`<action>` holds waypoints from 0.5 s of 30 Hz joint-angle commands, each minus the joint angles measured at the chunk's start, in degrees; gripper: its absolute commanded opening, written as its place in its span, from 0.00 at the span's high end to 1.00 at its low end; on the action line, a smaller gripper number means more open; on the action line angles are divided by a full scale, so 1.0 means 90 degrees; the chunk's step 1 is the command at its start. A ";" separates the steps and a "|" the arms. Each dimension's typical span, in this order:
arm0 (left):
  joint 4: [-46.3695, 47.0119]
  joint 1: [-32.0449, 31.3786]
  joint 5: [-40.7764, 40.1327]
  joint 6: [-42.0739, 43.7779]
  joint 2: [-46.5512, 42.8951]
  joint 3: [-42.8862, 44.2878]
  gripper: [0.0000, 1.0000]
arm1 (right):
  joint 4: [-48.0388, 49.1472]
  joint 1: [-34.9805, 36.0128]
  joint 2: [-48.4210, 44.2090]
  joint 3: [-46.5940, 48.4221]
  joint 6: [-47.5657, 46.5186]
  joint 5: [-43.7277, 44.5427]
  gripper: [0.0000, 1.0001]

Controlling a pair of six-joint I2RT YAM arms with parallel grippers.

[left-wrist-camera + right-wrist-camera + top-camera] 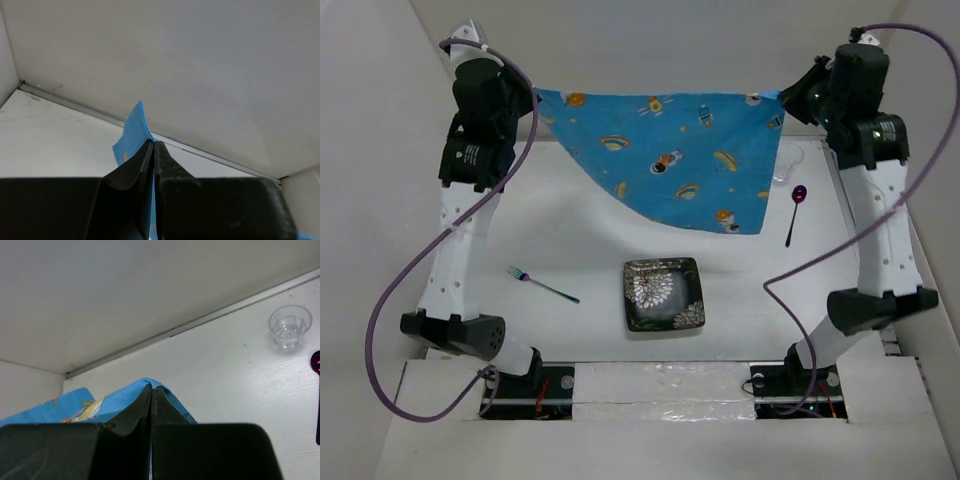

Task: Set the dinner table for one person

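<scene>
A blue cartoon-print cloth hangs stretched between both grippers above the far part of the white dinner table, its lower corner drooping to the right. My left gripper is shut on its left corner. My right gripper is shut on its right corner. A dark square floral plate sits near the front middle. A blue-purple fork lies left of it. A purple spoon lies at the right. A clear plastic cup stands beyond the spoon and also shows in the right wrist view.
White upright panels close the table at the left, back and right. Purple cables loop from both arms. The arm bases sit at the near edge.
</scene>
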 commanded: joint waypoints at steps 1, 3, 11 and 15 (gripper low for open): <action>0.0042 0.0087 -0.0089 -0.0038 0.0565 0.0173 1.00 | 0.0367 -0.0218 0.0972 0.0479 -0.0102 -0.0460 1.00; -0.0056 0.0146 0.0028 -0.0009 0.1110 0.0834 1.00 | 0.0436 -0.0344 0.1372 0.0849 -0.0024 -0.0750 1.00; -0.0448 0.1053 0.1891 -0.0760 0.2354 0.2695 1.00 | 0.0524 -0.0618 0.2567 0.2865 0.0532 -0.1690 1.00; 0.0118 0.1054 0.1893 -0.0653 0.1417 0.0926 1.00 | 0.0904 -0.0677 0.1787 0.1280 0.0338 -0.1846 1.00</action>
